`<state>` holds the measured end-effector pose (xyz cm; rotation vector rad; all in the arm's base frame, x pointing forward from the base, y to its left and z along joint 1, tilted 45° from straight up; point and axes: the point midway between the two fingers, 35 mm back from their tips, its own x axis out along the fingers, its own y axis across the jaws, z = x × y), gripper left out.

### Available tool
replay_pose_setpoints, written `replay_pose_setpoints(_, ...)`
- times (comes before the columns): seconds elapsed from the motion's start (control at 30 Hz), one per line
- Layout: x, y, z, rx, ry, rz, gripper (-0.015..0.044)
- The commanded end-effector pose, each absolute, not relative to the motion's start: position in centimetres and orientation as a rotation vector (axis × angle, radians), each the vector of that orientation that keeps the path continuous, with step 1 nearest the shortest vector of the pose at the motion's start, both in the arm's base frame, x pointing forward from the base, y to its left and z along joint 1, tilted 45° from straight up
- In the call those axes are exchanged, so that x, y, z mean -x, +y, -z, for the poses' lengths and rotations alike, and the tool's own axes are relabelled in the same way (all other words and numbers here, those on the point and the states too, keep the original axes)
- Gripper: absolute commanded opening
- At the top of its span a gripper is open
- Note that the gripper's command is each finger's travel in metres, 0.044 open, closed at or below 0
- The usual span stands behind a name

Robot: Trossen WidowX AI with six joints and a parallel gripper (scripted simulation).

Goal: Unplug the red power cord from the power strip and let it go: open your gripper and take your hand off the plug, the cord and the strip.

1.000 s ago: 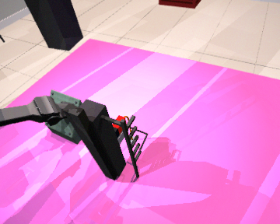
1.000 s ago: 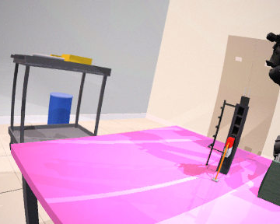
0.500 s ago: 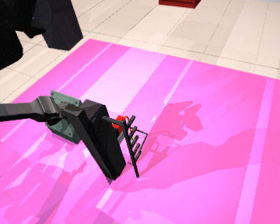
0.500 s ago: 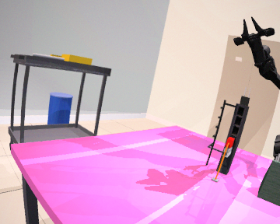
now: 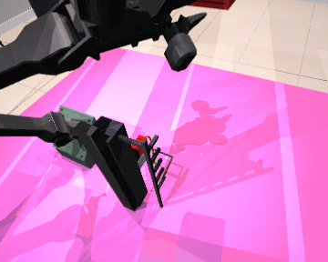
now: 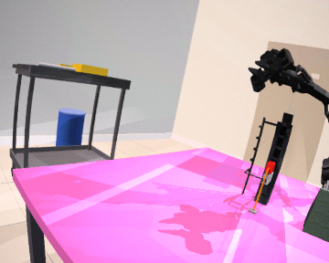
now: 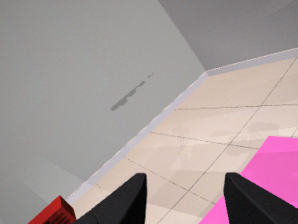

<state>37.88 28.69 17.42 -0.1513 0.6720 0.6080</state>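
Observation:
The black power strip (image 5: 130, 182) (image 6: 281, 137) stands upright and leans slightly. The red plug (image 5: 138, 144) (image 6: 271, 166) is against its socket side; how deep it sits cannot be told. A thin orange cord (image 6: 261, 192) runs down from the plug to a small pale piece on the table in the exterior view. In the top view the plug is partly hidden by a thin dark frame. My gripper (image 5: 195, 35) (image 6: 253, 78) (image 7: 185, 182) is partly open and empty, high above the table and well away from the plug, cord and strip. The wrist view does not show them.
A thin black rack (image 5: 153, 180) (image 6: 254, 151) with pegs stands beside the strip. A dark green block (image 5: 77, 152) (image 6: 324, 215) is on its other side. The table (image 5: 253, 205) (image 6: 103, 201) (image 7: 275, 172) is pink. A dark cart (image 6: 71, 73) and blue bin (image 6: 70, 128) stand beyond it.

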Motion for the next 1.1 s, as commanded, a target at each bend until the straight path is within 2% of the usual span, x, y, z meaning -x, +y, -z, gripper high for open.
replay_pose_setpoints(0.0, -37.2, 26.1, -12.7, 0.342, 0.823, -0.546, 0.016)
replay_pose_setpoints(0.3, -32.1, 16.5, -3.9, 0.96, 1.301, -0.488, 0.016)
replay_pose_setpoints(0.57, -26.2, 7.6, -2.9, 1.573, 1.795, -0.655, 0.016)
replay_pose_setpoints(1.07, -25.8, 6.7, -3.4, 1.622, 1.836, -0.681, 0.016)
